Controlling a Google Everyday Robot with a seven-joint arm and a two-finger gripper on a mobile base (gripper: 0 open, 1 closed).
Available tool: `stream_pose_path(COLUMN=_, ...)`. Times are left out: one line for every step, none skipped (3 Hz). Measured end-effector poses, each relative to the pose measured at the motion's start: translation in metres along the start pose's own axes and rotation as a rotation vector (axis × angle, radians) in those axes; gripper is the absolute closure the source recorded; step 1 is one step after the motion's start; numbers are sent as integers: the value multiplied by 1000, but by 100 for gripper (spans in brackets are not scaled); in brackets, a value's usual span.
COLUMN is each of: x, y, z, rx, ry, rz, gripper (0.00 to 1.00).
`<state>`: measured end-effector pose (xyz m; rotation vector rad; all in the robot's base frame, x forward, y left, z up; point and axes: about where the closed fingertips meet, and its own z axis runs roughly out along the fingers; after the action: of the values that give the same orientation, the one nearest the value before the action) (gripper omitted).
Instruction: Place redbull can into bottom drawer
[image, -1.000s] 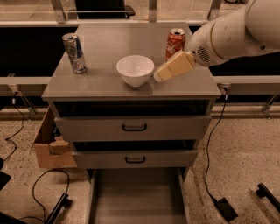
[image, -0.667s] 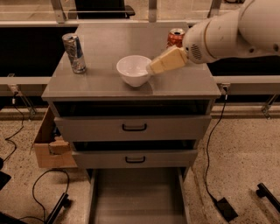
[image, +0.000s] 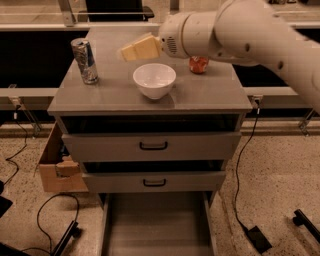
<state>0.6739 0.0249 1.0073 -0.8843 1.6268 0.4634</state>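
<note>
The redbull can (image: 84, 61) stood upright near the left edge of the grey table (image: 115, 95), a slim silver and blue can with a silver top, with nothing touching it. The hand (image: 123, 52), tan and wedge-shaped, hung above the table at the end of the thick white arm (image: 240, 32), which reached in from the upper right. The hand pointed left toward the can but was apart from it, above and behind the white bowl (image: 154, 80). It carried nothing; whether it was released or clenched could not be told.

The bowl sat near the middle of the table, between the redbull can on its left and an orange-red soda can (image: 198, 64) behind it to the right. The arm partly hid the soda can.

Below the tabletop, the top drawer (image: 110, 146) and the middle drawer (image: 115, 182) each showed a black handle, and both stood slightly out with a dark gap above them. The bottom drawer (image: 155, 227) was pulled far out toward the camera, a wide shallow grey tray with a plain flat floor and nothing lying in it.

A cardboard box (image: 55, 167) stood on the speckled floor (image: 270, 170) just left of the table, and black cables ran over the floor on both sides.
</note>
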Motion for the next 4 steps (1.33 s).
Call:
stream_pose_path(x=-12, y=24, z=47, rx=-56, ry=-61, rz=35, gripper=0)
stream_pose_path(x=-6, y=54, z=88, rx=-96, ry=-40, rz=72, gripper=0)
stream_pose_path(x=1, y=76, z=127, rx=-138, ry=-50, rz=136, gripper=0)
stream_pose_path(x=-2, y=79, z=165, rx=-156, ry=-64, rz=130, gripper=0)
